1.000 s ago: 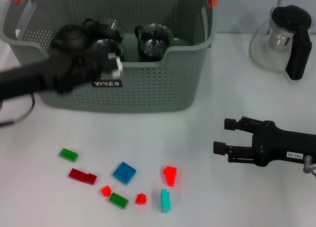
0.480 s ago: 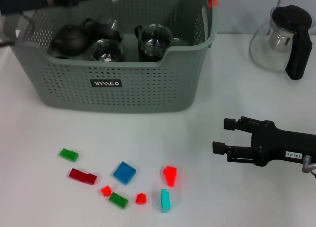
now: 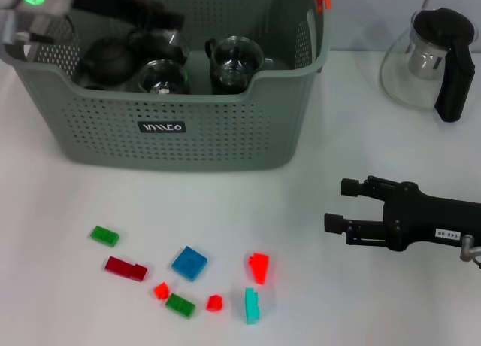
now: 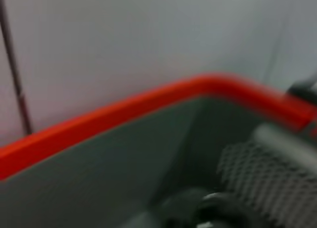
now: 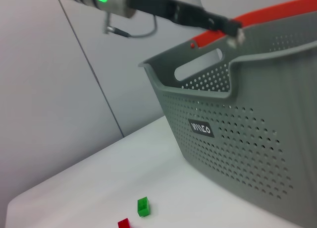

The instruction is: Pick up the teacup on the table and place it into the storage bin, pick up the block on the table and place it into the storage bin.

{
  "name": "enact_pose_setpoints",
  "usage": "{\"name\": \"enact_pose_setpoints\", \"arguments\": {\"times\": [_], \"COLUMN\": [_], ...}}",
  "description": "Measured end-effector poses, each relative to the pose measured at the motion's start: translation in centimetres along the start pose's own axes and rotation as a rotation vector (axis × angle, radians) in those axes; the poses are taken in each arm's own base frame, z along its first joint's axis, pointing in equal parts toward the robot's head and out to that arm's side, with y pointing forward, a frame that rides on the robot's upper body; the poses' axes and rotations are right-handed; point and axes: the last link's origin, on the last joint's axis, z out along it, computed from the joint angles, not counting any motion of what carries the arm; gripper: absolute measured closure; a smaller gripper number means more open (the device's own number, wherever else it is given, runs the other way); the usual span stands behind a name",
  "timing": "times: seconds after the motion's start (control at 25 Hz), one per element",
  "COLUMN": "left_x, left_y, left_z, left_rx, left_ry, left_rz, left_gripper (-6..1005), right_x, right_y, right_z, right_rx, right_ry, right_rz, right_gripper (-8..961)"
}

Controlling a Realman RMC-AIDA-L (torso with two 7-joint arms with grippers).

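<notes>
The left gripper had swung up over the storage bin; I couldn't tell its fingers. Teacups sat inside. The spread right gripper waited near the blocks.

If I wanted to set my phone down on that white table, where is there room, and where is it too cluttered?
Bare table lies between the grey perforated storage bin and the black right gripper, and left of the small coloured blocks. Those blocks crowd the near edge; inside the bin, glass cups and a dark teapot fill the floor.
</notes>
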Motion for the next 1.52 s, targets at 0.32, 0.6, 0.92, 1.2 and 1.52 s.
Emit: {"name": "enact_pose_setpoints", "arguments": {"times": [0.32,0.6,0.92,1.2,1.52], "left_x": [-1.5,-1.4,-1.8,-7.4,-15.9], "left_y": [1.4,1.2,2.3,3.1,4.1], "left_z": [4.2,4.4,1.0,-3.9,-6.9], "left_rx": [0.137,0.163,0.093,-0.181,-0.317], "left_ry": [-0.131,-0.113,0.149,0.5,0.584], "left_rz": [0.116,0.082,0.031,-0.049,-0.024], "left_gripper": [580,578,439,395,398], "right_x": [0.0,0.0,0.0,0.0,-0.2], "right_y": [-0.1,-0.1,0.0,0.0,0.0], "right_z": [0.2,0.2,0.2,0.1,0.2], "right_rx": [0.005,0.004,0.003,0.005,-0.001], "right_ry": [0.002,0.003,0.002,-0.004,-0.005], "right_rz": [0.0,0.002,0.005,0.008,0.003], "right_gripper": [25,25,25,25,25]}}
